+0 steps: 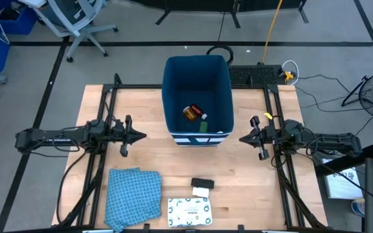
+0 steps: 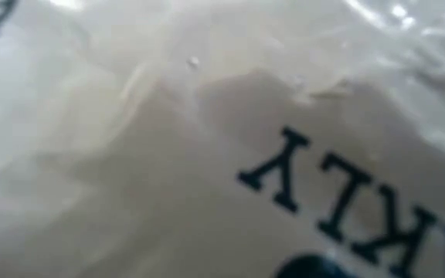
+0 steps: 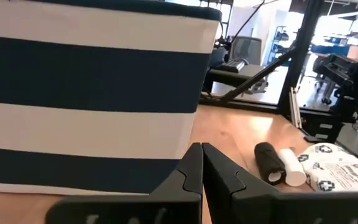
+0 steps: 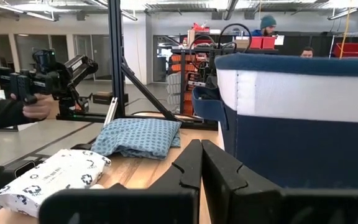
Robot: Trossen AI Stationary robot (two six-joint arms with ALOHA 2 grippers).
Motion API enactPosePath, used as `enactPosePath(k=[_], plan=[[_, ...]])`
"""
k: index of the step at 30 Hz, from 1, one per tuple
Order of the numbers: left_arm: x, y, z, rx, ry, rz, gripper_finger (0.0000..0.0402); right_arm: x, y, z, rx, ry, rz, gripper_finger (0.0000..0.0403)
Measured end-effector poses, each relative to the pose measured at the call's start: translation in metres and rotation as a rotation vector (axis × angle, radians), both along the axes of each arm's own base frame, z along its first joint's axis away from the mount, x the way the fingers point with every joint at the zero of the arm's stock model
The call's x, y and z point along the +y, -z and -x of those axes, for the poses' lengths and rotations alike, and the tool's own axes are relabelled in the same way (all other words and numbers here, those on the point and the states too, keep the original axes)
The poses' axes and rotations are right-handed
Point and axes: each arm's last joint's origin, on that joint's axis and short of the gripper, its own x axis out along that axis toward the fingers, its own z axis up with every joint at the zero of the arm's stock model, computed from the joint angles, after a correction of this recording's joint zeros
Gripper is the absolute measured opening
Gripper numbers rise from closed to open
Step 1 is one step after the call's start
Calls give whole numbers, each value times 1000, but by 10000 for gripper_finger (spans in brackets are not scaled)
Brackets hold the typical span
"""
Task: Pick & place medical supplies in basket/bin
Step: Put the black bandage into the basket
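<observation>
The dark blue bin (image 1: 196, 97) stands at the table's far middle; its striped wall fills the left half of the left wrist view (image 3: 86, 93). A red-orange tube (image 1: 192, 112) and a green piece (image 1: 203, 126) lie on its floor. A black piece (image 1: 201, 183), a small white box (image 1: 201, 192) and the white black-printed pouch (image 1: 190, 210) lie on the table near the front edge. My left gripper (image 1: 142, 136) is shut and empty left of the bin. My right gripper (image 1: 243, 138) is shut and empty right of the bin. No orange-white packet shows.
A blue patterned cloth (image 1: 133, 194) lies at the front left. White wrapping with black letters (image 2: 207, 139) fills the low view. A person's hand (image 4: 33, 107) holds a device beyond the table's front edge. Bare wood lies between the bin and the front items.
</observation>
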Motion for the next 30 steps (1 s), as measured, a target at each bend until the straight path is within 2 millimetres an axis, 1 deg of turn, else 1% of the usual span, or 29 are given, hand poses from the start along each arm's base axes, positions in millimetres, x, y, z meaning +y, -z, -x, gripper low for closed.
enactPosePath(k=[6,9,12,14,15,19,21,23,25,27,30], plan=[[1,0,0,4,-18,-9,2,0,1,0,7,10,8,0],[3,1,0,14,-90,-25,4,-2,-1,0,-13,73,-8,0],[5,4,0,40,-165,-19,10,-2,-6,1,-52,76,-6,0],[6,5,1,49,-190,-16,14,-2,-5,0,-5,77,5,0],[6,5,1,56,-194,-15,14,-2,-15,0,3,72,13,0],[6,7,1,70,-192,-9,13,4,-70,3,-49,27,43,0],[6,7,1,75,-193,-10,9,9,-83,-2,-1,-18,54,0],[6,8,1,82,-191,-10,5,15,-102,-9,2,-51,76,0],[5,8,1,89,-190,-22,3,20,-119,-17,34,-30,90,0],[5,8,1,91,-189,-39,3,26,-132,-29,96,-7,107,0],[5,8,1,93,-188,-64,12,43,-136,-55,204,-15,157,0]])
